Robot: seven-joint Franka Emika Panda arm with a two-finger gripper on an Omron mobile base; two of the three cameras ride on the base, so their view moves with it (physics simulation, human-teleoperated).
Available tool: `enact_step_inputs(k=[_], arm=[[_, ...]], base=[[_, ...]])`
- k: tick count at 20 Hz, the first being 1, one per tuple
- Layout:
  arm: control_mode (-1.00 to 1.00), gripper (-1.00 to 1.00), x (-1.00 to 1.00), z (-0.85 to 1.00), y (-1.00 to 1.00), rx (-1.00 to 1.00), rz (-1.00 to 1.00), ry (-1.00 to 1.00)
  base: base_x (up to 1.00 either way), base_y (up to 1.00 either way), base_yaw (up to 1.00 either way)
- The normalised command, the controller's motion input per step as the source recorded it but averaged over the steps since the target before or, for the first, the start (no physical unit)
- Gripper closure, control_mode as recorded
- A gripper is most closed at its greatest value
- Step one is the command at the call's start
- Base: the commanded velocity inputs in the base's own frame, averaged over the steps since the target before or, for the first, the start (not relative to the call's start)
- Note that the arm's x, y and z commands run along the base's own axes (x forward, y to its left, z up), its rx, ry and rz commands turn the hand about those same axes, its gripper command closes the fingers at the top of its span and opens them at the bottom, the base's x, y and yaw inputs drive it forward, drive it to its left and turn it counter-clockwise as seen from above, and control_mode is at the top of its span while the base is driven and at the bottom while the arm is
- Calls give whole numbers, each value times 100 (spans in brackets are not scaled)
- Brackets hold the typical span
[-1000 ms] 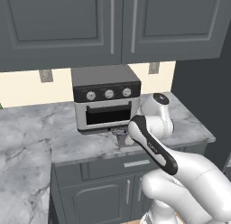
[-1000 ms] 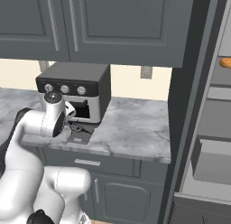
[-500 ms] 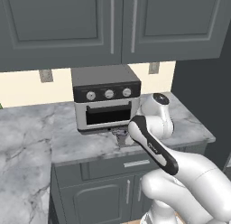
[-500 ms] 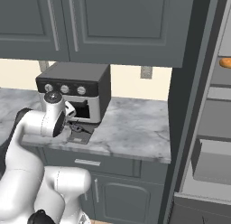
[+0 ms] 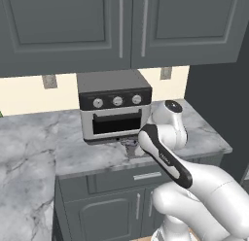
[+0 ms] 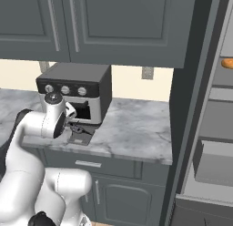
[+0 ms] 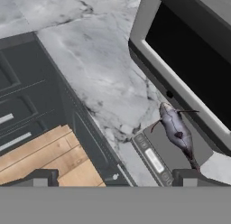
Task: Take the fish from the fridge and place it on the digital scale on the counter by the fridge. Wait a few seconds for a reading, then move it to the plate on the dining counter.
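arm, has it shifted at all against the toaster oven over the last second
No. In the left base view the arm sits in the same spot in front of the toaster oven, its elbow level with the oven's right edge as before.

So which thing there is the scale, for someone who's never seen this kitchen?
Find the boxy toaster oven on the marble counter. Right before its door, at the counter's front edge, lies a flat dark slab: the digital scale. Unlike the oven, it is low, with a small grey fish on top.
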Motion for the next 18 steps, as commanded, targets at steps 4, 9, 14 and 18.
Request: enact_step_inputs(k=[4, 9, 14, 18], arm=[[-100, -100, 0, 0, -15, 0, 0, 0], [-100, -100, 0, 0, -43, 0, 0, 0], [-100, -100, 0, 0, -51, 1, 0, -2], [-100, -100, 0, 0, -37, 11, 0, -6]], base=[[0, 0, 0], [0, 0, 0], [0, 0, 0], [0, 0, 0]])
